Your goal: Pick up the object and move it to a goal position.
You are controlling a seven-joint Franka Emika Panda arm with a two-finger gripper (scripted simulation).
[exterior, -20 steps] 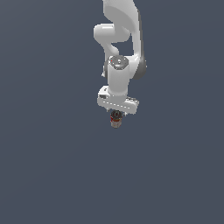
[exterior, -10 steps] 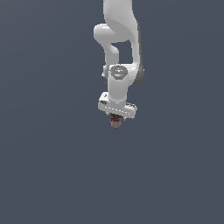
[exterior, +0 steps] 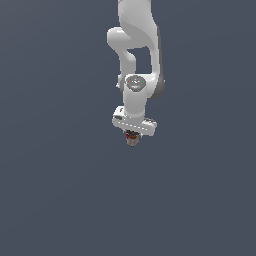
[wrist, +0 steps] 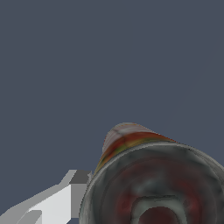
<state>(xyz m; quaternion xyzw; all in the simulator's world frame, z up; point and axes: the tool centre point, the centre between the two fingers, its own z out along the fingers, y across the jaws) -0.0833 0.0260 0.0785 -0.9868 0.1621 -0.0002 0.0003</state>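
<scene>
Exterior view, end effector (exterior: 132, 138) tilted further, object (exterior: 132, 140) still gripped

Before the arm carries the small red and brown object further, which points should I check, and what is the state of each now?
1. Object sits directly under the end effector: ok.
2. Grip closed on object: cannot tell, fingers hardly visible.
3. One finger beside the object in the wrist view: ok.
4. Object clear of any surface: ok, plain grey all around.
5. Goal position visible: not ok, no marker in either view.
</scene>
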